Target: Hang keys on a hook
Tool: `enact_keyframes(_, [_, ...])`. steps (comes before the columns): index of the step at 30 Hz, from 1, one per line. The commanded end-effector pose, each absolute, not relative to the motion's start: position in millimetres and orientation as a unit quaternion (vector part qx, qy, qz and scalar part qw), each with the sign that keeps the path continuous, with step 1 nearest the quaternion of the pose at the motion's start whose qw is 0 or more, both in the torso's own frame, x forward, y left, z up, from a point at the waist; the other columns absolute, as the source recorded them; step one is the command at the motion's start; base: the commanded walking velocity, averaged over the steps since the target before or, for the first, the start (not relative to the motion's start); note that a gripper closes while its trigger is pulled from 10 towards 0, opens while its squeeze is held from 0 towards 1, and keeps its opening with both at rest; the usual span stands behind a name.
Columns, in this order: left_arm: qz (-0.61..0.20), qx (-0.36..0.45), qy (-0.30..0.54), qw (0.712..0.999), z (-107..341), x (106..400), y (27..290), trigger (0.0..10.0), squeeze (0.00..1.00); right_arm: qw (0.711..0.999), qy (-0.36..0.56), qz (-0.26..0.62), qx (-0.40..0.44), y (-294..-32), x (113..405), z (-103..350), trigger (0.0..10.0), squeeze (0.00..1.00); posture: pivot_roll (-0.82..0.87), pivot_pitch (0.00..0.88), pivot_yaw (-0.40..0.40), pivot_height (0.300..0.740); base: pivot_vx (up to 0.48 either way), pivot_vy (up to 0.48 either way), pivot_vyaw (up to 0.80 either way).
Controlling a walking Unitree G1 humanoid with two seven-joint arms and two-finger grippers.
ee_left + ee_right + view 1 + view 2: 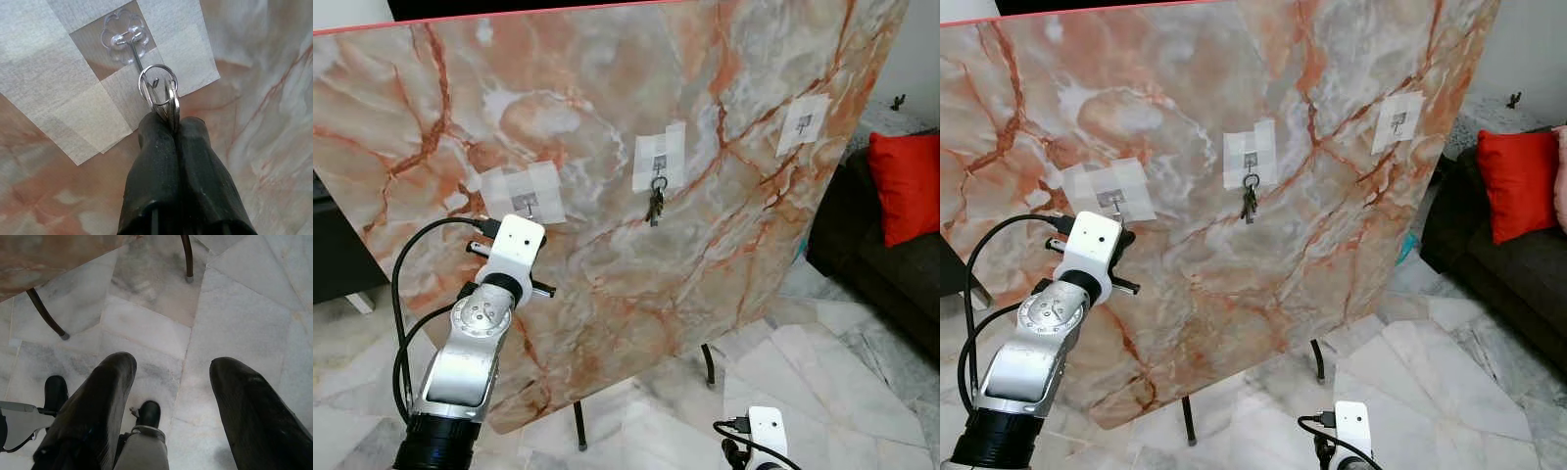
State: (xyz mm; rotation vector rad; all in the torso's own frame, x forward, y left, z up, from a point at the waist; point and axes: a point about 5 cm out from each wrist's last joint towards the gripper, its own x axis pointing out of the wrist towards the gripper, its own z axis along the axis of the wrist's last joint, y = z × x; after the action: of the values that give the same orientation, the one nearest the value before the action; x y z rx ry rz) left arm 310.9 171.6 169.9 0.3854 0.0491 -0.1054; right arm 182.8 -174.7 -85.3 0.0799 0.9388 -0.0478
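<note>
A marbled orange and white board [607, 127] leans on dark metal legs over a pale marble floor [822, 372], with a dark sofa [886, 264] and a red cushion [908, 186] off to the robot's right. Three clear hooks are taped to the board: the left hook [123, 38], a middle hook [659, 168] that already carries another bunch of keys [655, 204], and a right hook [805, 123] that is bare. The left gripper [171, 128] is raised to the left hook, its two black fingers [154, 161] clenched together on the keys [168, 105], pinching the blades just below the ring. In the left wrist view the key ring [157, 84] lies over the upturned wire tip of the hook, so the ring looks threaded or very nearly so, though I cannot tell for sure that the tip has passed fully through. The long axis of the keys runs in line with the fingers, ring end leading toward the hook and the blades pointing back into the grip. By my judgement the task is close to done: what is left is to settle the ring on the wire, let go and draw the arm back. The right gripper [171, 396] hangs idle low over the floor with its fingers spread wide and nothing between them
</note>
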Motion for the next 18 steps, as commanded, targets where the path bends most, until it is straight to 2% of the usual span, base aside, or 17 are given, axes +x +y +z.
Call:
enact_keyframes(1, [-0.053,0.198,0.011,0.979,180.9,312.0,168.1,10.0,0.0,0.889,0.456,-0.026,0.04,-175.4,181.4,-86.0,10.0,0.0,0.1,0.0,-0.046,0.74,0.0,0.0,0.0])
enact_keyframes(18, [-0.078,0.21,0.042,0.974,182.0,311.2,162.3,10.0,0.0,0.889,0.456,-0.027,0.042,-175.5,180.9,-86.2,10.0,0.0,0.1,0.0,-0.043,0.74,0.0,0.0,0.0])
